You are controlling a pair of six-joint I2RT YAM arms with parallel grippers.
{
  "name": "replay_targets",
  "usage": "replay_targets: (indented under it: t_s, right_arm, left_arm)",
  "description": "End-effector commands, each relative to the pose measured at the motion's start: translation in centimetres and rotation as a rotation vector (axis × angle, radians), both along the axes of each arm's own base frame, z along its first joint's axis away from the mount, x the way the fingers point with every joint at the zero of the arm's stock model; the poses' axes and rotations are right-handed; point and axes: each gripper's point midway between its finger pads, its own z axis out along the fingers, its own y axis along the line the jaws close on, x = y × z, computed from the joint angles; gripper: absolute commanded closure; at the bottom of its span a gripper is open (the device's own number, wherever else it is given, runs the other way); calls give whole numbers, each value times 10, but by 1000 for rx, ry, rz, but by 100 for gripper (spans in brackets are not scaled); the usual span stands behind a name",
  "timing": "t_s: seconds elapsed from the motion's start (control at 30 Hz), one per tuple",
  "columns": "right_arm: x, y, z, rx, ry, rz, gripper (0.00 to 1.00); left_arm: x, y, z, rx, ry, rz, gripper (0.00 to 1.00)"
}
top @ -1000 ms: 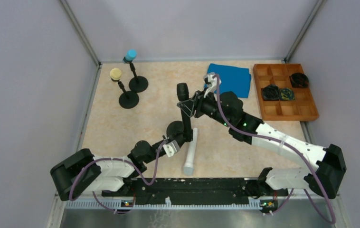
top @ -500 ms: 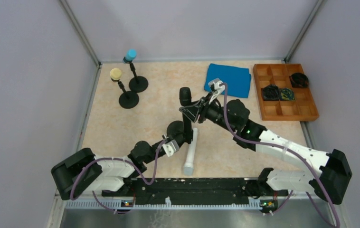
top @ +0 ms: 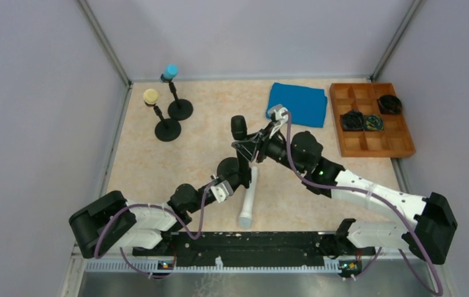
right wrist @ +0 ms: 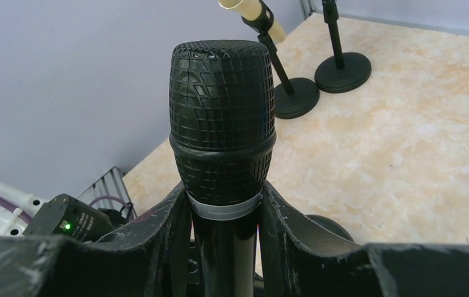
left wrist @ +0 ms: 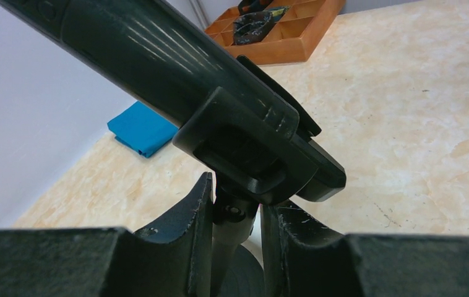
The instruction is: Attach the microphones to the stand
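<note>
Black microphone [right wrist: 223,124]: mid-worktop, head up, body resting in the clip [left wrist: 263,154] of the stand [top: 228,167].
Right gripper [right wrist: 224,213]: jaws closed on the black microphone's body just below the head.
Left gripper [left wrist: 235,213]: jaws clamped on the stand's stem directly under the clip.
White microphone [top: 248,198]: flat on the worktop just right of the stand's base, toward the near edge.
Light blue microphone [top: 170,72] and cream microphone [top: 151,96]: each mounted on one of two other stands [top: 180,109] near the far-left corner.
Blue cloth [top: 298,104] and wooden tray [top: 356,93]: along the far edge, right side.
</note>
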Motion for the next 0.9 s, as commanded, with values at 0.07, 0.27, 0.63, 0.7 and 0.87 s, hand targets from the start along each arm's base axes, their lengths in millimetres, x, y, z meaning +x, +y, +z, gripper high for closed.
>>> replay_targets:
  t_s: [0.07, 0.27, 0.63, 0.7, 0.87]
  right_arm:
    - [-115, -47, -197, -552, 493, 275, 100]
    - [-128, -53, -212, -594, 524, 304, 100]
    - [-146, -62, -231, -658, 554, 350, 100]
    - [-149, -65, -234, -666, 560, 352, 100]
    - [-155, -68, -238, -678, 572, 370, 100]
  left_arm:
    - [45, 45, -41, -36, 263, 311, 100]
    - [48, 47, -38, -47, 263, 319, 100]
    - [54, 49, -36, -66, 277, 340, 100]
    - [56, 51, -35, -75, 283, 349, 100]
    - [57, 53, -35, -78, 286, 357, 100]
